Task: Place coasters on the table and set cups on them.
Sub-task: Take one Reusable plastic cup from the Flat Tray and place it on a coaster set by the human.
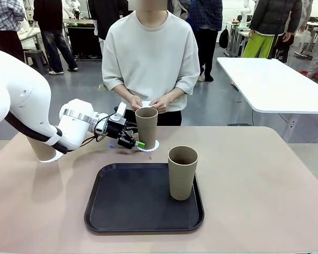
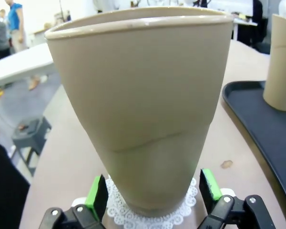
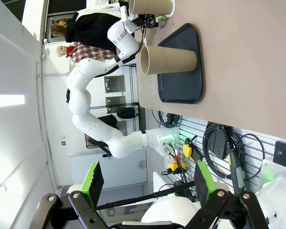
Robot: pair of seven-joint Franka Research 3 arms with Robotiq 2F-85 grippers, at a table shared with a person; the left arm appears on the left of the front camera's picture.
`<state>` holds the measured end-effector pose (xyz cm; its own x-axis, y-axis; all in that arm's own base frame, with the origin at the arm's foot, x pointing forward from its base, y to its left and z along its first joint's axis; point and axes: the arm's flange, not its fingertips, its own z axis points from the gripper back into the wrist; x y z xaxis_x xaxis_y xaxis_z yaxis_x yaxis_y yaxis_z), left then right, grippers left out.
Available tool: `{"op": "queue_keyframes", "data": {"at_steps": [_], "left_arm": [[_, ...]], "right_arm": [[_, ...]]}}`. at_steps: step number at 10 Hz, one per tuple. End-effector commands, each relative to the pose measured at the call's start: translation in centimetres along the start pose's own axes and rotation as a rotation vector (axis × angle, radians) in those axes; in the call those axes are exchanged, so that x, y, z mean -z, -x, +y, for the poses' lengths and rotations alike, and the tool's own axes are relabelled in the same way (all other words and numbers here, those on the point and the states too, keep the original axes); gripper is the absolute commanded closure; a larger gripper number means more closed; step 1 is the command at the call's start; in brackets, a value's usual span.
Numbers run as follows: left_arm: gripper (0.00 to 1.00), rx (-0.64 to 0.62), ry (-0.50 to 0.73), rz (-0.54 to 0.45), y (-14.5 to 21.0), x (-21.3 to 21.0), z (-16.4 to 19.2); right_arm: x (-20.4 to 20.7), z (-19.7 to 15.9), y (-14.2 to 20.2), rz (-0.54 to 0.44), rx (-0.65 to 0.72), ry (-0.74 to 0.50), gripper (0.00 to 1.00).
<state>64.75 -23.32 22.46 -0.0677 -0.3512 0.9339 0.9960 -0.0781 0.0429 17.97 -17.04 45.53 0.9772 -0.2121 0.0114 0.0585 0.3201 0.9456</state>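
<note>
A tan paper cup (image 1: pixel 146 126) stands upright on a lacy white coaster (image 1: pixel 151 146) at the table's (image 1: pixel 254 174) far middle. My left gripper (image 1: pixel 138 143) is open, its green pads (image 2: pixel 96 194) on either side of this cup's (image 2: pixel 148 109) base, just above the coaster (image 2: pixel 152 215). A second cup (image 1: pixel 41 150) sits on a coaster (image 1: pixel 52 157) at the far left, partly behind my left arm. A third cup (image 1: pixel 183 172) stands on the black tray (image 1: pixel 138 206). My right gripper (image 3: pixel 145 179) is open and holds nothing, off the table's side.
A person stands at the far edge with both hands (image 1: pixel 160 102) together on a small white paper (image 1: pixel 147 103). The tray (image 2: pixel 262 129) lies in front of the cup between my left fingers. A white table (image 1: pixel 275 84) stands behind at the right.
</note>
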Motion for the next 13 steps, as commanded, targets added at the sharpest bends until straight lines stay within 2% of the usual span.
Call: {"op": "queue_keyframes", "data": {"at_steps": [1, 8, 10, 12, 13], "left_arm": [[0.0, -0.006, 0.001, 0.047, -1.1, -0.6, -0.7], [0.0, 0.024, -0.07, 0.274, -5.1, -5.9, -1.7], [0.0, 0.044, -0.088, 0.401, -8.5, -8.4, -3.2], [0.0, 0.065, -0.094, 0.547, -13.5, -11.6, -6.0], [0.0, 0.104, -0.083, 0.656, -16.3, -13.5, -8.0]], "right_arm": [[0.0, 0.0, 0.1, 0.0, -0.009, -0.011, 0.0], [0.0, 0.0, 0.1, 0.0, -0.009, -0.011, 0.0], [0.0, 0.0, 0.1, 0.0, -0.009, -0.011, 0.0], [0.0, 0.0, 0.1, 0.0, -0.009, -0.011, 0.0], [0.0, 0.0, 0.1, 0.0, -0.009, -0.011, 0.0]]}}
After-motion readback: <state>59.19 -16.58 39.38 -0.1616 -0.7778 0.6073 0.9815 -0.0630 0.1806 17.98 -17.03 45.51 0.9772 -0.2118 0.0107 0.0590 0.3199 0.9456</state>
